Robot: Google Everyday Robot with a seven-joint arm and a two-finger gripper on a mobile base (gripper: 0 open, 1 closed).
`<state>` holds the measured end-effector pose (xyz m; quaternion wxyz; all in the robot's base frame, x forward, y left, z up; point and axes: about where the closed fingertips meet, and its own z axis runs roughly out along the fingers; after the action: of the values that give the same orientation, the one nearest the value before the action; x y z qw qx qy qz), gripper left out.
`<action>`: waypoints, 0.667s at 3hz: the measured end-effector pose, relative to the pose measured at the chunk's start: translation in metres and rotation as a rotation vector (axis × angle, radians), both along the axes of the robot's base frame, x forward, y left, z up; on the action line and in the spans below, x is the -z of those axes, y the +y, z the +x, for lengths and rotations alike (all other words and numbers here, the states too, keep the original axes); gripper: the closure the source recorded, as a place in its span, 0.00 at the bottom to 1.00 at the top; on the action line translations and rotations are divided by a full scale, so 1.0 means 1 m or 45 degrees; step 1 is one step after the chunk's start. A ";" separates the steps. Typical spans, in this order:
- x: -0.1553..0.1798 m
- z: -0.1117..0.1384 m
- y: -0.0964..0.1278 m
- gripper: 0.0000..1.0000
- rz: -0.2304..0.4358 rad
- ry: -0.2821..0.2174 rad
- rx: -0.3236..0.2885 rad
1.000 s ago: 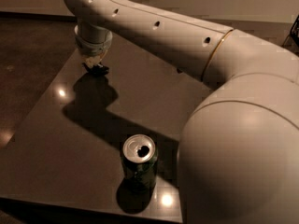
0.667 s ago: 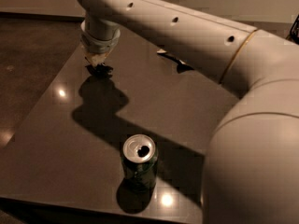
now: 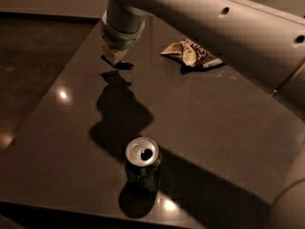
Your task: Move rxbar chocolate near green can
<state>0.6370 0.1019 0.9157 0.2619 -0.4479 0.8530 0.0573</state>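
Note:
The green can (image 3: 142, 166), dark green with a silver top and an open tab hole, stands upright near the table's front edge. My gripper (image 3: 115, 57) hangs from the white arm over the far left part of the table, well behind the can. It is shut on the rxbar chocolate (image 3: 120, 65), a small flat black bar that shows at the fingertips, low above the table surface. Its shadow falls on the table between the gripper and the can.
A crumpled brown-and-cream chip bag (image 3: 191, 54) lies at the back of the dark glossy table (image 3: 228, 128). My white arm crosses the top and right of the view. The table's left edge (image 3: 52, 94) drops to a dark floor.
My gripper has moved to the right with the black bar in it, and the arm has swung up out of the way so the chip bag now shows. The can has not moved.

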 end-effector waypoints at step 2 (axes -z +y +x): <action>-0.017 -0.049 -0.056 1.00 -0.042 0.003 -0.111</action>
<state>0.5876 0.0456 0.9327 0.2508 -0.4887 0.8338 0.0552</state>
